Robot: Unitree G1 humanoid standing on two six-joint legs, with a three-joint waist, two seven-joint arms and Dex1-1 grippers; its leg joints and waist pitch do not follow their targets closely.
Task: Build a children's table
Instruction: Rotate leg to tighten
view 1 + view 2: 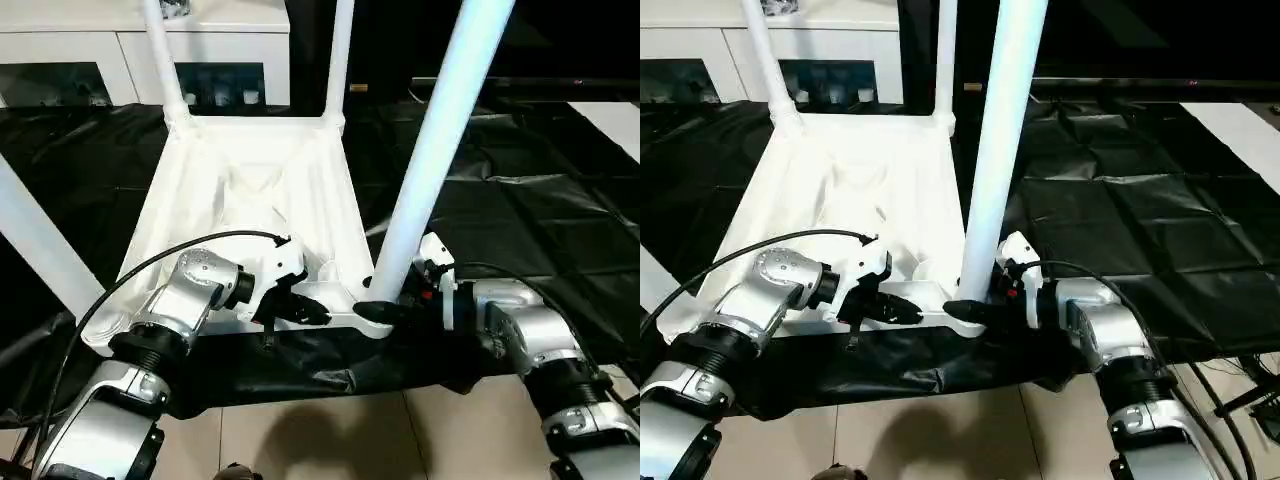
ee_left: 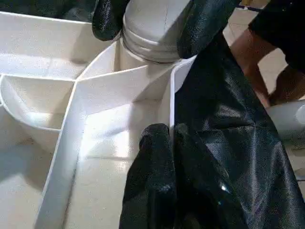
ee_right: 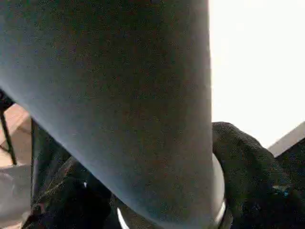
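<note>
From the head camera, the upturned white tabletop [image 1: 250, 190] lies on black sheeting [image 1: 520, 210], legs rising from its corner sockets. The left end effector [image 1: 312, 312] is clenched on the near rim; the right end effector [image 1: 380, 310] reaches in level and grasps the base of the near leg [image 1: 440, 140]. Bare sheeting lies open to the right. At the left wrist, closed fingers [image 2: 159, 162] pinch the outer rim wall between them. At the right wrist, the leg [image 3: 119, 95] stands between black fingers [image 3: 248, 176].
</note>
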